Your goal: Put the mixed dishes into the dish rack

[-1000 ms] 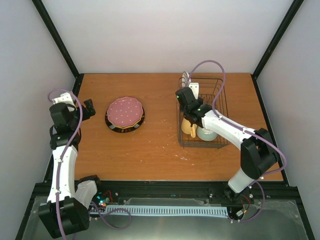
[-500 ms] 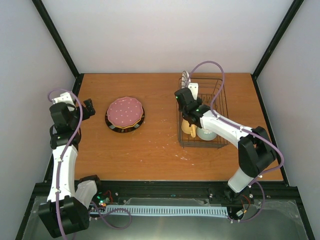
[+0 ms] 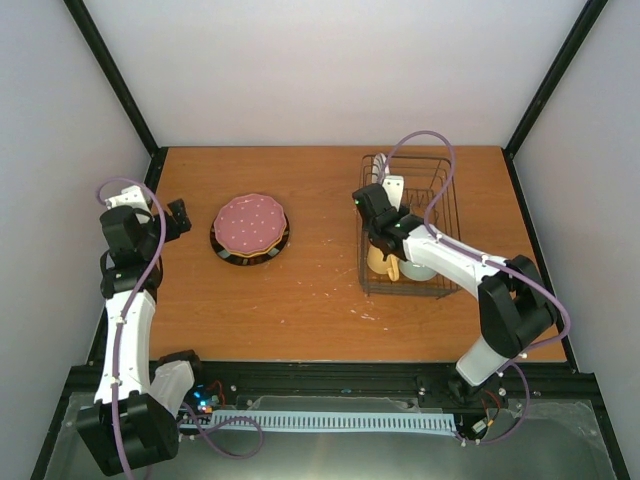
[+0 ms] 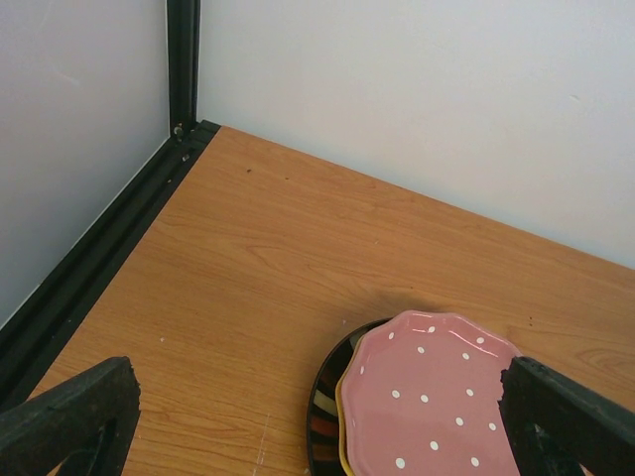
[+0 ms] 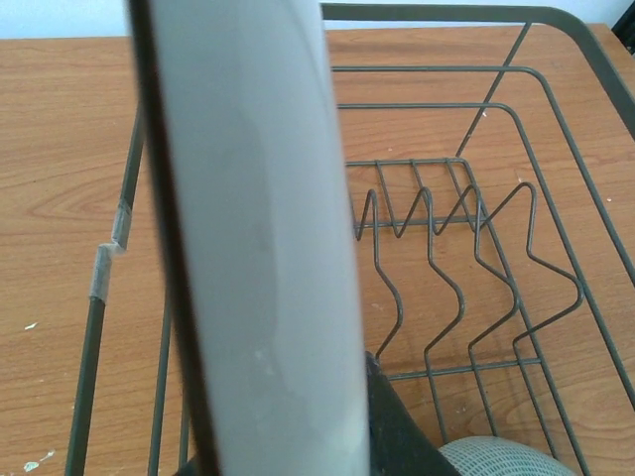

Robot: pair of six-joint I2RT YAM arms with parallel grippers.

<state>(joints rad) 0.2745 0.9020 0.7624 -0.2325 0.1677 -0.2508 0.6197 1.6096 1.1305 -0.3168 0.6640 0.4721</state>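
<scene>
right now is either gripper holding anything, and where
Right gripper holds the white plate by its rim, edge-on over the rack. Left gripper is empty.

Light bright, even and diffuse in all three views; no glare on the walls, shadows faint. Overhead view sharp. Right wrist view: white plate very close, blurred, filling the centre; rack wires at 3 o'clock crisp. Left wrist view: fingers at 7 and 5 o'clock dark, soft-edged.
</scene>
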